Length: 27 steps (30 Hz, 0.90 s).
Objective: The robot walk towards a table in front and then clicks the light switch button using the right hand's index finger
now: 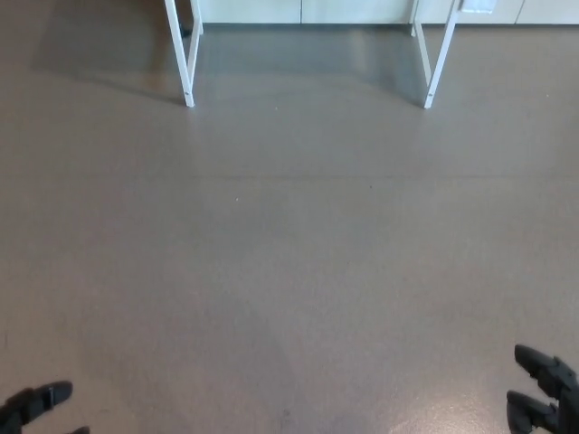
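Only the white legs of a table show at the top of the head view: a left leg (181, 54) and a right leg (440, 56), both standing on the brown-grey floor. The tabletop and any light switch are out of the picture. My left hand (32, 407) pokes in at the bottom left corner, black fingers apart and holding nothing. My right hand (545, 391) sits at the bottom right corner, its fingers spread and empty. Both hands are far from the table legs.
A wide stretch of floor (289, 253) lies between me and the table legs. A white wall or cabinet base (298, 11) runs along the top edge behind the legs.
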### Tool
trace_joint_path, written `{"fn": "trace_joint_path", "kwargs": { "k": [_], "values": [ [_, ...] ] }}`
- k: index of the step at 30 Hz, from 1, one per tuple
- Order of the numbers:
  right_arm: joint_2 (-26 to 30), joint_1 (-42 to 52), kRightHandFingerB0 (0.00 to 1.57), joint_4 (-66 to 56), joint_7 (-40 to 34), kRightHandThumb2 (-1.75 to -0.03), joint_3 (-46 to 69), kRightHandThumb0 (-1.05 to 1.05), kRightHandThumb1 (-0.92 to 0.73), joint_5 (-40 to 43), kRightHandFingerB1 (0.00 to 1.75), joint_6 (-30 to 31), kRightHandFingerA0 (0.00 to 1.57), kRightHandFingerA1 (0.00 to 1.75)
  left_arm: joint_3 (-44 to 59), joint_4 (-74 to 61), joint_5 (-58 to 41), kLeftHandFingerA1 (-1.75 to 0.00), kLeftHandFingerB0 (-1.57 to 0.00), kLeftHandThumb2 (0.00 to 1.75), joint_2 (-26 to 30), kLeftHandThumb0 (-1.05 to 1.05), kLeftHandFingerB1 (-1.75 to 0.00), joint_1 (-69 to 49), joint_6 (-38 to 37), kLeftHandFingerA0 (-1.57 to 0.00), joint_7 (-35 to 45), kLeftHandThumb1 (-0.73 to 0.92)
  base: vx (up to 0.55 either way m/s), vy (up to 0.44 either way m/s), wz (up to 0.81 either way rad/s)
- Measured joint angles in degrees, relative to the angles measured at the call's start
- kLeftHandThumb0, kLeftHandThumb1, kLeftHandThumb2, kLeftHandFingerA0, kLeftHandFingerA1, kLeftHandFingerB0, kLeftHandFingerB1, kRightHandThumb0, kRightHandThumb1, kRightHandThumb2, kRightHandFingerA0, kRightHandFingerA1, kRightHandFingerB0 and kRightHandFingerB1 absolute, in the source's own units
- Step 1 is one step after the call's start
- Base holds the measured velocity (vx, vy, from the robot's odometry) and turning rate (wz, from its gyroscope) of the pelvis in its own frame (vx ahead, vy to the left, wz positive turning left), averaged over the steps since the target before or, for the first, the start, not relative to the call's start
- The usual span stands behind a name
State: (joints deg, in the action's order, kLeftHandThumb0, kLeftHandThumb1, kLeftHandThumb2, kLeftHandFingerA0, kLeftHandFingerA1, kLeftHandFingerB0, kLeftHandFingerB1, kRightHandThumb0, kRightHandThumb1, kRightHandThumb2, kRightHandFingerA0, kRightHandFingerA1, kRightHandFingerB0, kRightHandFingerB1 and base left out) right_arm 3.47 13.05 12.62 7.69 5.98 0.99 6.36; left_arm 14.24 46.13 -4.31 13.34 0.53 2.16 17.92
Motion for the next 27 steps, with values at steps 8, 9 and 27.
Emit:
{"fn": "trace_joint_path", "kwargs": {
  "k": [8,9,27],
  "values": [
    [-0.47,3.44,0.07,-1.98,1.23,-0.71,-0.03,0.00,-0.92,2.06,0.32,2.58,0.20,0.42,0.34,-0.33,-2.19,-0.59,-0.19,0.90,0.11,-0.13,-0.49,-2.31,0.10,-0.38,3.74,0.49,0.00,0.000,0.00],
    [-0.47,3.85,0.07,-1.97,1.33,-0.71,-0.04,0.00,-0.92,2.14,0.32,2.64,0.20,0.42,0.30,-0.56,-2.36,-0.59,-0.19,0.90,0.10,-0.13,-0.49,-2.81,0.10,-0.38,4.00,0.49,0.00,0.000,0.00],
    [0.39,10.41,0.09,-1.37,2.17,-1.22,-0.68,0.00,-0.83,2.63,0.52,2.54,0.10,0.52,-1.36,-3.04,-3.01,-0.60,-0.20,0.91,-0.99,-0.11,-0.50,-10.56,0.33,-0.41,4.98,0.49,0.13,0.086,0.01]
  ]
}}
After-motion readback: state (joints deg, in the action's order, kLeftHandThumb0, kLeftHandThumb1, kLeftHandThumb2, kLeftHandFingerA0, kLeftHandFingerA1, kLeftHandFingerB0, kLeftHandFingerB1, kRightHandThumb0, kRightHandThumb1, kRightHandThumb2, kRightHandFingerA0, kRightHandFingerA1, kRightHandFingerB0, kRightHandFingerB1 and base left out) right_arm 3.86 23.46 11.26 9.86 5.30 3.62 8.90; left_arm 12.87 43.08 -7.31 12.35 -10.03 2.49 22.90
